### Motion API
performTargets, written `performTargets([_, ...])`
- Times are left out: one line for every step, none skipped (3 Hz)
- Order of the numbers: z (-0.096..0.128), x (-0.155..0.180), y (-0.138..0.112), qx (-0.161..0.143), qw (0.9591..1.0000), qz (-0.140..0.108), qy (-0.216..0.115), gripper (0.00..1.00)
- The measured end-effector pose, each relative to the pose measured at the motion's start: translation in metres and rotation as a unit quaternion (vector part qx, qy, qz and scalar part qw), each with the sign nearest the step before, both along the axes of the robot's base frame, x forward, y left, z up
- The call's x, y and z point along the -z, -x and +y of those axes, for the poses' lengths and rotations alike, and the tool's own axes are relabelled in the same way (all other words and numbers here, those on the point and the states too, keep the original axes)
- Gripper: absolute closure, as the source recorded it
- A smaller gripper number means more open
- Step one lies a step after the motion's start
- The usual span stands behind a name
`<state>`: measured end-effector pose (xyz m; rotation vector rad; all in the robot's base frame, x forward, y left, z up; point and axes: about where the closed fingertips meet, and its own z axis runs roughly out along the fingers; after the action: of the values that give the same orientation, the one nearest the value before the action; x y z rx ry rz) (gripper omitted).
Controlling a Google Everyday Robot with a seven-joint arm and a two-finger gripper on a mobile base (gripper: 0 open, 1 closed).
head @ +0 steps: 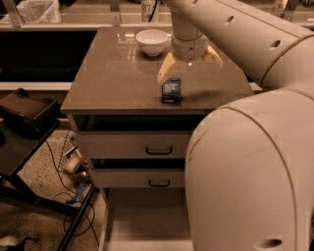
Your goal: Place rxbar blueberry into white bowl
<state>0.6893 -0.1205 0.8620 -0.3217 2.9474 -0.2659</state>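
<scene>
Jaws of gripper [190, 71] spread wide, low over tabletop [113, 83]. Rxbar blueberry [171, 90] stands upright just under nearer jaw tip, not pinched. White bowl [152, 41] sits beyond jaws, apart from bar.

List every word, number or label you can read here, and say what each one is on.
rxbar blueberry, near the table's front edge: pale lines of text, too small to read.
Background object behind the table: digits, perhaps "37", too blurred to be sure.
white bowl: no text.
gripper, open, just above and behind the bar: no markings.
</scene>
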Motion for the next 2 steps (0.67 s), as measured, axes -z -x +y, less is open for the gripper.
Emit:
performTargets([0.0059,0.005,0.0018,0.029,0.9994,0.016,-0.004,0.0])
performTargets([0.0106,0.0089,0.0009,0.054,0.9982,0.025,-0.007,0.0])
